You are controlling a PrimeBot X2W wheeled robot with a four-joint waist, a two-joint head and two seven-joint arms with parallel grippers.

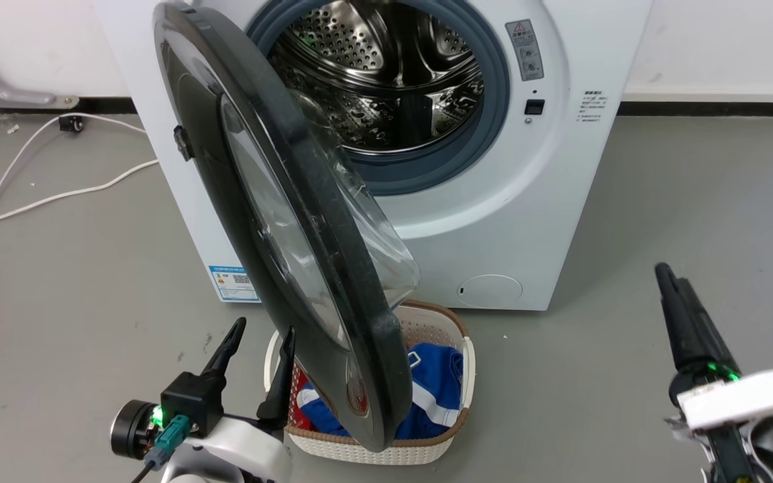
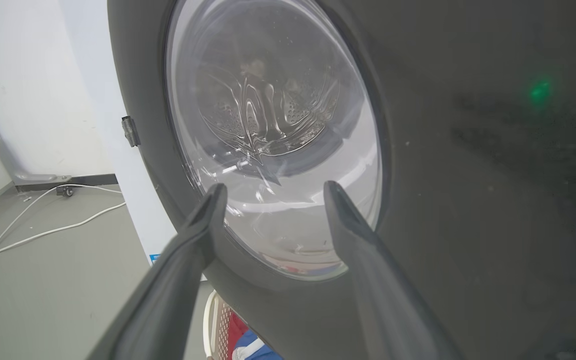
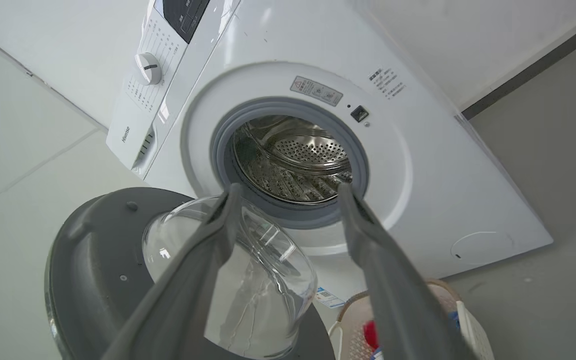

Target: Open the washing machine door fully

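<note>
The washing machine door stands partly open over the laundry basket. The left gripper, fingers spread, hangs just beside its outer face. The right gripper is released, well apart.

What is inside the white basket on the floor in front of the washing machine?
The basket holds blue cloth with white stripes and a red piece. The open washing machine door covers its left part, so what lies under it is hidden.

Left gripper points up at lower left, fingers spread apart; right gripper, lower right, also has fingers parted.
</note>
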